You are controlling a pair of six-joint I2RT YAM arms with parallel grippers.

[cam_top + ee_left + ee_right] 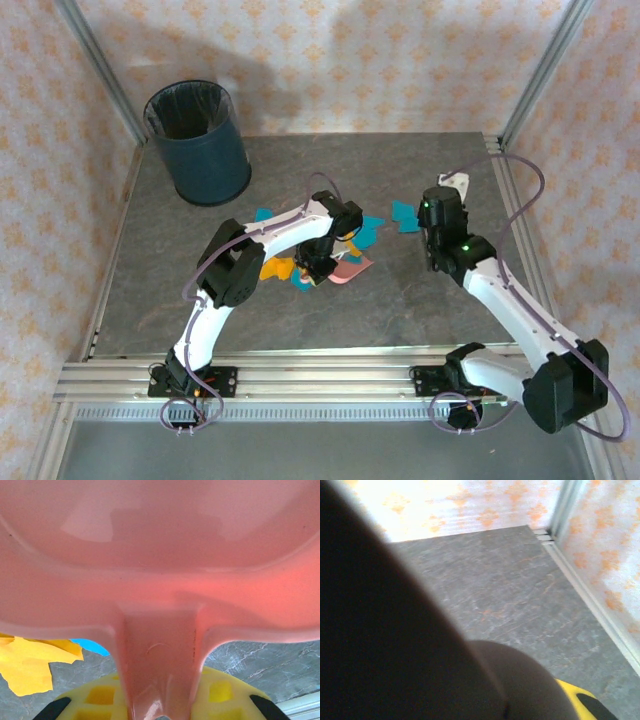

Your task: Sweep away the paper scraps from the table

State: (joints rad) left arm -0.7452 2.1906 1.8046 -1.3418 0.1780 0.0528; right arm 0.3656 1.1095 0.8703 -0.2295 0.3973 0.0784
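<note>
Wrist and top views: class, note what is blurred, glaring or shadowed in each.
Left wrist view: the pink dustpan sits so close it blurs, with glare patches. Right wrist view: a dark out-of-focus shape blocks the left half; the table beyond is soft. Top external view: sharp, a shadow on the wall above the bin.

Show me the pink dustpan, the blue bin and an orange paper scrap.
pink dustpan (pixel 160 555): left wrist view, on the broad pan body.
blue bin (pixel 212 168): top external view, on its outer wall.
orange paper scrap (pixel 27 664): left wrist view, on the middle of the scrap.
</note>
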